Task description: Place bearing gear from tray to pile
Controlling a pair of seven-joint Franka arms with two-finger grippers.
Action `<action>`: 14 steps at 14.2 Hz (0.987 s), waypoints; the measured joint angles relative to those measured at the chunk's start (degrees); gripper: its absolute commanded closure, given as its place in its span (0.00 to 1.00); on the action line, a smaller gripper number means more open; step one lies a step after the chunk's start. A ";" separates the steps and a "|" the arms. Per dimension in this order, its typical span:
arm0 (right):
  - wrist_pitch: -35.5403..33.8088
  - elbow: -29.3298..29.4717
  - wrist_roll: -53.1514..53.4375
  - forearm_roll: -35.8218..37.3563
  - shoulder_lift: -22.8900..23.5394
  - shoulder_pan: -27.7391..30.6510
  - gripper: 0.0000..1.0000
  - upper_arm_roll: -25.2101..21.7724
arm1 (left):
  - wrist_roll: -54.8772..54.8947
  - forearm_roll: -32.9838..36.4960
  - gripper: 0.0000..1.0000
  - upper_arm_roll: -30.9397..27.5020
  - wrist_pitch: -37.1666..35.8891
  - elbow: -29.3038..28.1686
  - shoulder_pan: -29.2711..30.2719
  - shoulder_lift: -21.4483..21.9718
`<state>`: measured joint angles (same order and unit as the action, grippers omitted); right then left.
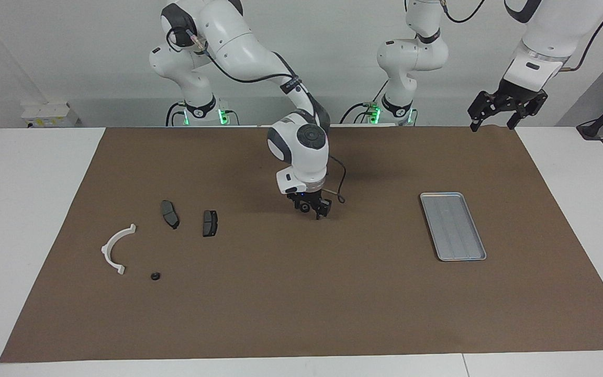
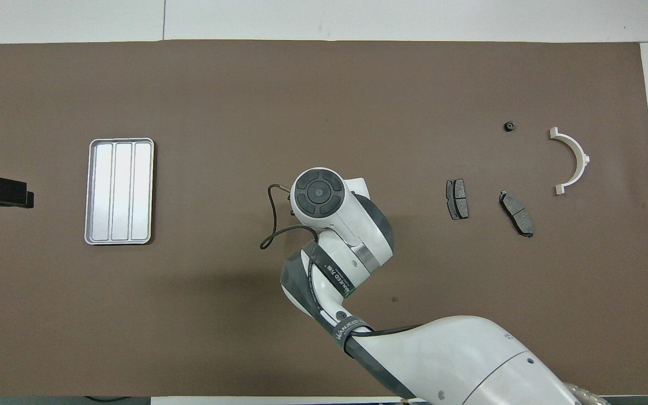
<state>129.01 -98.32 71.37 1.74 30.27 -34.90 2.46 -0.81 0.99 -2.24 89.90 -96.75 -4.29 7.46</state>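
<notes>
While the left claw [image 1: 496, 112] hangs open above the table's left end, right claw [image 1: 310, 208] down mid-table around a small black bearing gear [image 1: 305, 207], grip uncertain, ridged silver-grey metal tray [image 1: 452, 225] empty.

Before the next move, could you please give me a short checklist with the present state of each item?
1. Right gripper low on the mat at the bearing gear: ok.
2. Firm hold on the bearing gear: cannot tell.
3. Tray has nothing left in it: ok.
4. Bare mat between the bearing gear and the nearest brake pad of the pile: ok.
5. Room to set down among the white bracket, the pads and the other small black part: ok.
6. Left gripper open, raised at its own end, waiting apart from the route: ok.
</notes>
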 measured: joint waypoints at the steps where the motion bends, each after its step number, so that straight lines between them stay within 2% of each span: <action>1: 0.00 -0.01 0.00 0.01 -0.22 0.01 0.77 -0.01 | 0.60 0.00 0.00 0.02 0.01 0.00 0.00 -0.01; 3: -0.04 -0.09 0.00 0.01 -0.49 0.05 1.00 -0.06 | 2.60 -0.01 0.00 0.07 0.10 0.00 -0.01 -0.01; 10: -0.57 0.27 0.01 0.01 -0.50 0.17 1.00 -0.16 | 2.85 -2.12 0.00 0.62 0.25 0.00 -0.90 -0.01; 12: -5.17 3.31 -0.67 0.27 -0.60 1.51 1.00 -0.48 | 1.97 -2.90 0.00 0.63 0.28 0.00 -1.11 -0.01; 14: -13.43 9.24 -7.25 0.28 -1.34 5.24 1.00 -0.61 | 1.67 -3.00 0.00 0.70 0.30 0.00 -1.46 -0.01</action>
<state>115.58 -89.09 64.12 2.02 28.94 -29.66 1.84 0.86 -2.01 -1.54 90.19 -96.75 -5.75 7.46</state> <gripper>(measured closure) 0.652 0.000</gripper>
